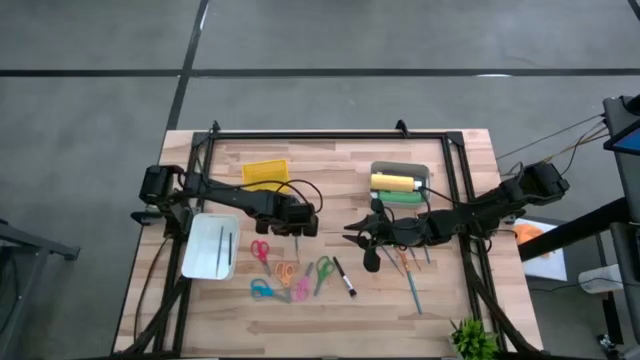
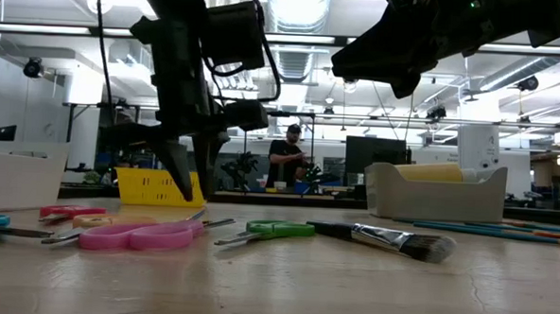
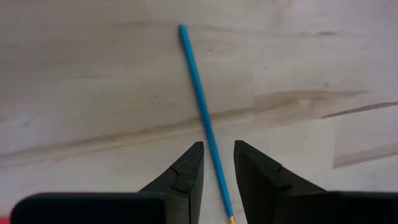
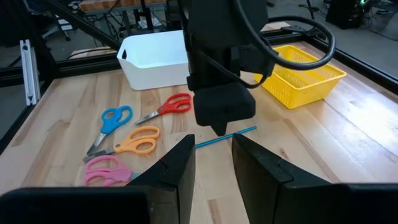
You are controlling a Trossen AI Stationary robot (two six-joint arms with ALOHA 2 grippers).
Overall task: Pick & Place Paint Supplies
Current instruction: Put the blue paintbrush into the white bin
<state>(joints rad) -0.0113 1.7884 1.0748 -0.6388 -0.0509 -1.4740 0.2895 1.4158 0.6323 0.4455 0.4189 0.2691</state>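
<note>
A thin teal brush (image 3: 199,93) lies flat on the wooden table, also visible in the right wrist view (image 4: 227,135). My left gripper (image 3: 217,155) points down over its lower end, open, one finger on either side of the shaft without touching it; in the low view its tips (image 2: 186,186) hang just above the tabletop. My right gripper (image 4: 212,155) hovers open and empty toward the table's right (image 1: 352,232), facing the left arm. A yellow bottle (image 1: 393,182) and a green bottle (image 1: 400,196) lie in a grey bin (image 1: 400,168).
A white tray (image 1: 210,248) holding thin brushes sits left of my left gripper, a yellow basket (image 1: 265,172) behind it. Several coloured scissors (image 1: 285,272) and a black brush (image 1: 345,277) lie near the front. More brushes (image 1: 412,285) lie at right, with a plant (image 1: 475,340).
</note>
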